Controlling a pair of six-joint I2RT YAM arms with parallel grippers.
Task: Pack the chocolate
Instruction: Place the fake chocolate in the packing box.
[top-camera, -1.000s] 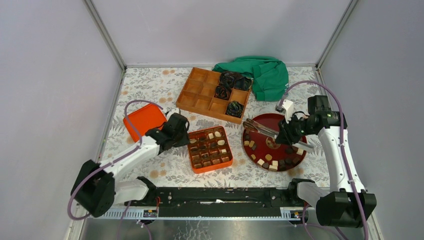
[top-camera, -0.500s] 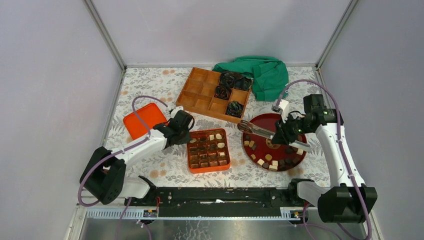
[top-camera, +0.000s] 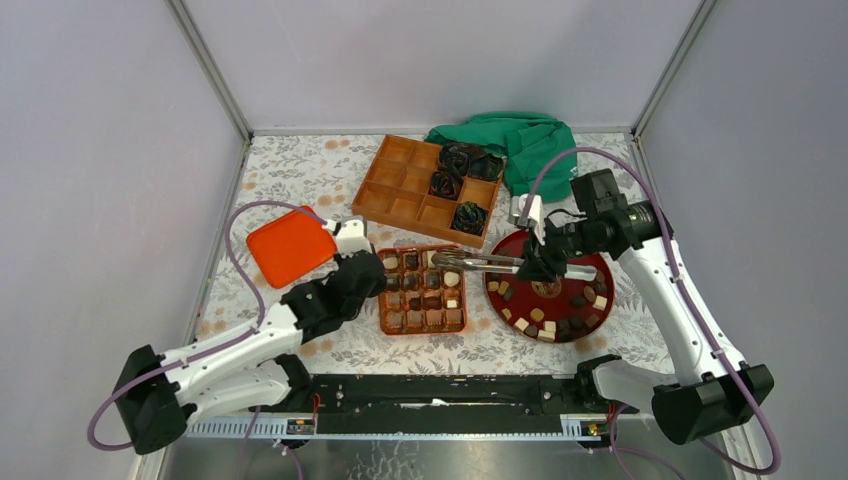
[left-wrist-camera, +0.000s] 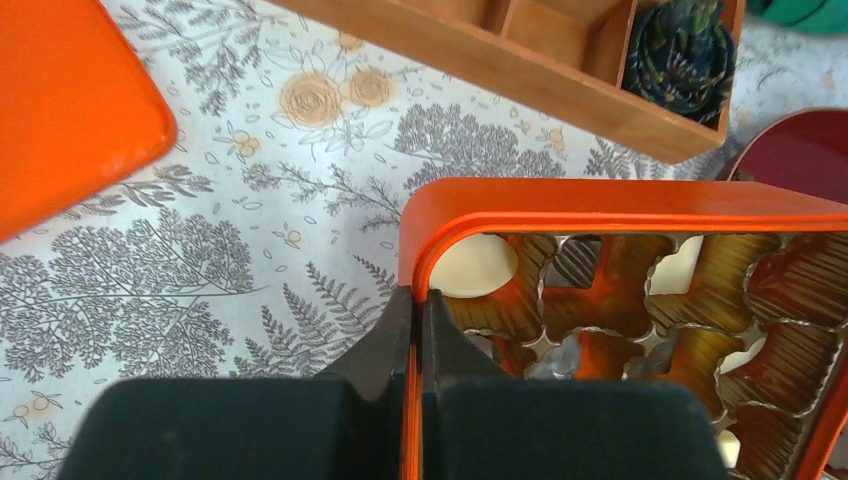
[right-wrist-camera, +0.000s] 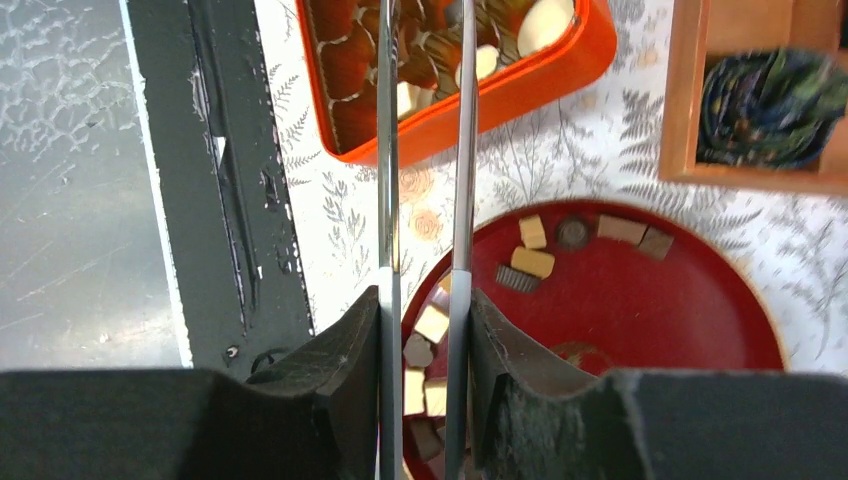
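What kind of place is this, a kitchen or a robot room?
Probably a robot test booth, not a kitchen: plain grey walls box in one flowery table, a left arm and a right arm are bolted to a black rail, and chocolates sit in an orange tray.

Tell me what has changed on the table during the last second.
The left gripper shifted onto the box and shut on its left rim. The right gripper swung the tongs left, from above the plate to above the box. The lid, wooden tray, cloth and plate stayed in place.
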